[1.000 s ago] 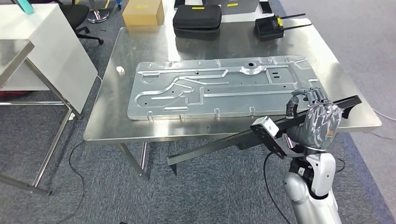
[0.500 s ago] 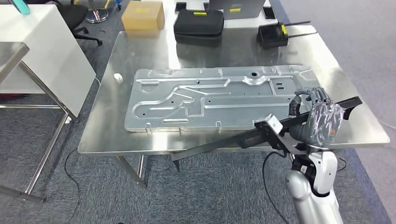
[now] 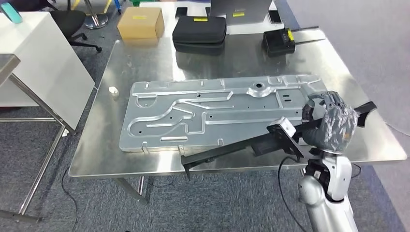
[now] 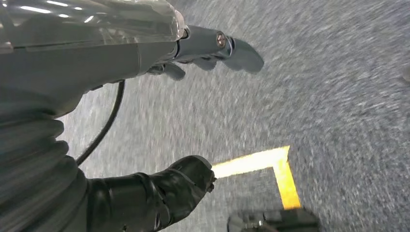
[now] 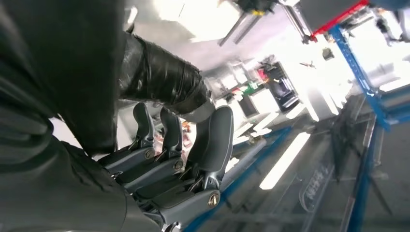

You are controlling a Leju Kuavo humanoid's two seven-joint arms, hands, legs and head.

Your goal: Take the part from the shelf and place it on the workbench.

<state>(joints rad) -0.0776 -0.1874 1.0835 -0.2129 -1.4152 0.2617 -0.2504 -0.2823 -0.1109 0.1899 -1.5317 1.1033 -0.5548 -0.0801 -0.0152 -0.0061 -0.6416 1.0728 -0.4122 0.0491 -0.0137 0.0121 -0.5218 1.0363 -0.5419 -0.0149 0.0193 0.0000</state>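
A long black bar-shaped part (image 3: pixel 227 150) is gripped by the right hand (image 3: pixel 331 125), whose fingers (image 3: pixel 323 99) are wrapped around it near one end. The part is held tilted above the near edge of the workbench (image 3: pixel 145 53), with its held end over the near right area of the benchtop and its free end extending past the near edge, lower than the held end. A small white-faced block (image 3: pixel 281 127) is seen on the part close to the hand. In the right wrist view, the right hand's fingers (image 5: pixel 212 145) are seen curled against the dark part (image 5: pixel 164 77).

The left hand (image 4: pixel 145 53) is seen in the left wrist view above a grey carpeted floor (image 4: pixel 338 87) marked with a yellow line (image 4: pixel 270 162); its fingers (image 4: pixel 237 50) are extended and apart from the thumb (image 4: pixel 179 186), with nothing held.

A large stamped metal panel (image 3: pixel 212 108) lies flat on the middle of the workbench, just beyond the part. At the far edge of the workbench are a black case (image 3: pixel 199 31), a cardboard box (image 3: pixel 140 22) and a black device with antennas (image 3: pixel 279 40).
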